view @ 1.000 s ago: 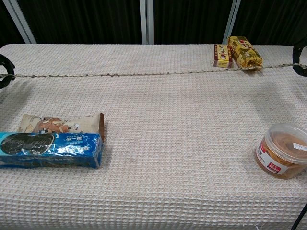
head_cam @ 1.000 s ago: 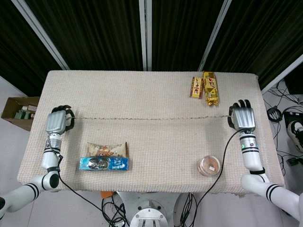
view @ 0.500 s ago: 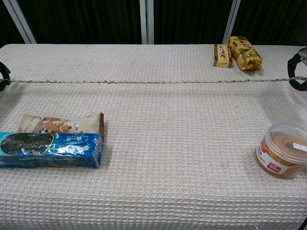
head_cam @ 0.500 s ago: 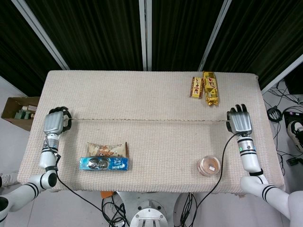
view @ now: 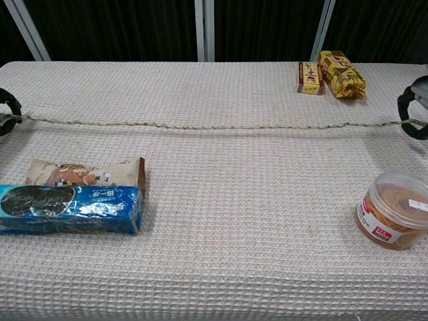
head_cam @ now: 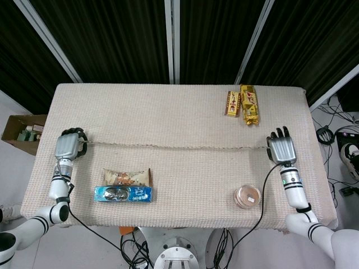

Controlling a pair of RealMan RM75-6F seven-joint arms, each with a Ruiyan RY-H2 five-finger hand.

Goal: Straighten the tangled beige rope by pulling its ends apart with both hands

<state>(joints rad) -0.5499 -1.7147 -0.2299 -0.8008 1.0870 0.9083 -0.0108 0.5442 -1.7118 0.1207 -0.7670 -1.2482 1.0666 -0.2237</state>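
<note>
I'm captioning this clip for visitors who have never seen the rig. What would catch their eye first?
The beige rope drawn nearly straight across the table, its ends held by the left hand and the right hand at opposite edges. Next, the blue cookie pack near the front left.

Rope [view: 200,126] rough twisted fibre; table cover [view: 234,214] matt waffle cloth; jar [view: 393,210] clear plastic.
</note>
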